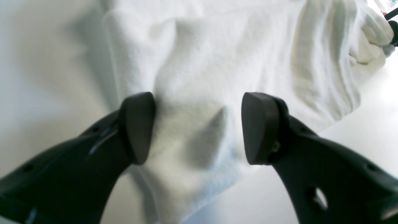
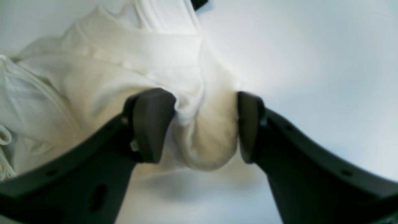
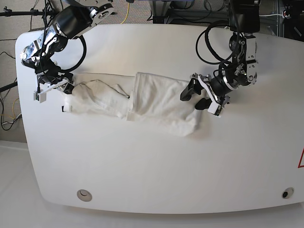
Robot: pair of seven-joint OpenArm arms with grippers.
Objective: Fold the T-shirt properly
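You are only beginning: the T-shirt (image 3: 137, 102) is lying bunched across the far table (image 3: 152, 166), with left gripper (image 1: 199, 127) and right gripper (image 2: 205, 126) spread around its ends, not clamping.

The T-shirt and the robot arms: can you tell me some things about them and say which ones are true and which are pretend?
1. The T-shirt lies stretched in a long strip between the two arms. True.
2. The T-shirt is bright red. False: it is white.
3. The left end effector has its jaws apart with cloth between them. True.
4. The right end effector hangs high in the air, far from the shirt. False: a bunched bit of shirt sits between its jaws.
5. The table is white. True.
6. The T-shirt is already folded into a neat small square. False: it is a long, rumpled shape.
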